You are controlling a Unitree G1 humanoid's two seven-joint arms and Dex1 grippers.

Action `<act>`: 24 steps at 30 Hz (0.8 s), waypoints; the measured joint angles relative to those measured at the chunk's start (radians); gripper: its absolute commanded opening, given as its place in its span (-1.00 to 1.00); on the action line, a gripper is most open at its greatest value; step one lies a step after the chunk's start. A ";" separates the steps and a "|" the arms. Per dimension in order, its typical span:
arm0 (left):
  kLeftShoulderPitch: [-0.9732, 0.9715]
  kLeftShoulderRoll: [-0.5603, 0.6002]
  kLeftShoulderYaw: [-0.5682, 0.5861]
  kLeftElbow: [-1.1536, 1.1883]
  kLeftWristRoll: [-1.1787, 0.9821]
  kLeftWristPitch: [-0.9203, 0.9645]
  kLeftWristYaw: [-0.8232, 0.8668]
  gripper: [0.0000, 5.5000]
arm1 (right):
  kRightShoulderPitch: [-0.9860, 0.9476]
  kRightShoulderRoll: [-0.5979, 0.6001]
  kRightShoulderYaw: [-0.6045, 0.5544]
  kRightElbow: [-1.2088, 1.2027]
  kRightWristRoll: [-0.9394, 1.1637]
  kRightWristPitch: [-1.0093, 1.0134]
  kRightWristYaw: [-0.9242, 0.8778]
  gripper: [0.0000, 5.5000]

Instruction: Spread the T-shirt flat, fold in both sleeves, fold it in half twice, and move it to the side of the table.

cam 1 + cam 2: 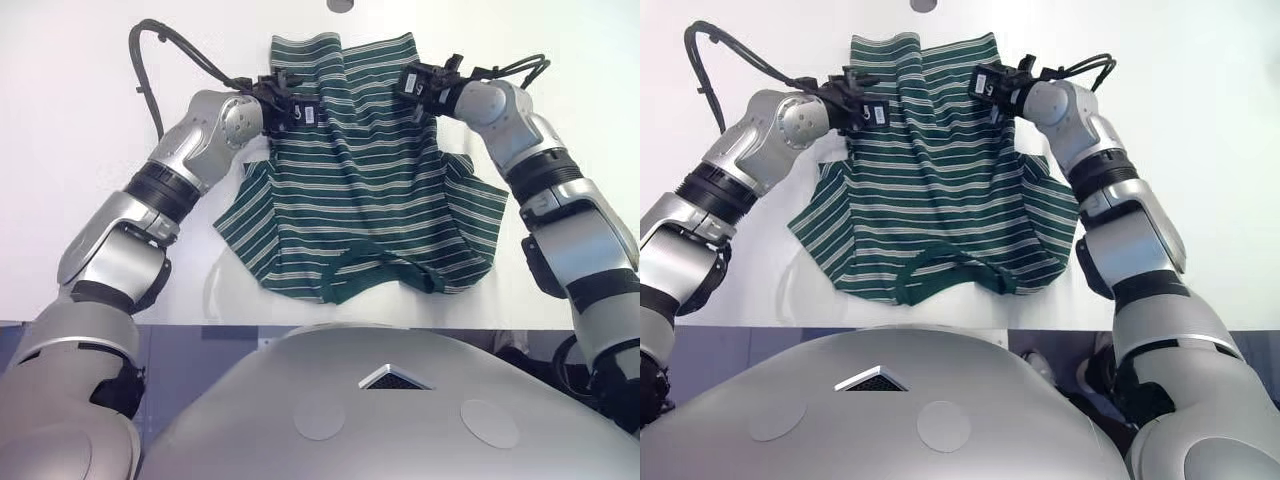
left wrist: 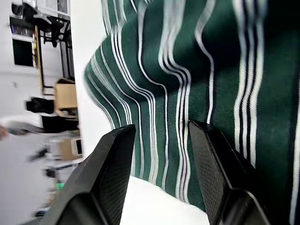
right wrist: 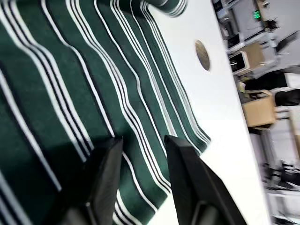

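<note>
T-shirt (image 1: 365,190) — dark green with thin white stripes — lies on the white table (image 1: 560,60), its collar (image 1: 385,265) at the edge nearest the robot and its hem toward the far side. The eye views take in the whole garment with both arms over it, but the grip is too small to judge there; the wrist views come in close. In the left wrist view the left fingers (image 2: 112,178) stand apart, with striped cloth and a strip of bare table showing through the gap. In the right wrist view the right fingers (image 3: 187,178) are likewise apart, by a narrower gap, over the stripes. That view also catches a small round disc (image 3: 202,55) on the table beyond the hem. The shirt is rumpled, drawn narrower toward the hem with ridges running lengthwise, while the left sleeve (image 1: 245,215) and right sleeve (image 1: 480,205) flare out near the collar. The left fingers sit at the shirt's left edge close to the hem and the right fingers at its right edge opposite — whether they touch the cloth cannot be told.
</note>
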 measured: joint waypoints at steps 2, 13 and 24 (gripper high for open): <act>-0.003 0.001 -0.001 0.032 0.041 -0.006 0.014 -0.24 | -0.037 -0.002 0.027 0.105 -0.076 -0.024 -0.084 -0.39; 0.050 -0.046 0.124 0.033 0.075 -0.013 0.095 -0.24 | -0.084 0.021 -0.198 0.155 -0.011 -0.292 -0.417 -0.39; 0.516 -0.315 0.737 -0.954 -0.381 0.465 0.188 0.13 | 0.618 -0.174 -0.411 -0.856 0.345 0.006 -0.015 -0.39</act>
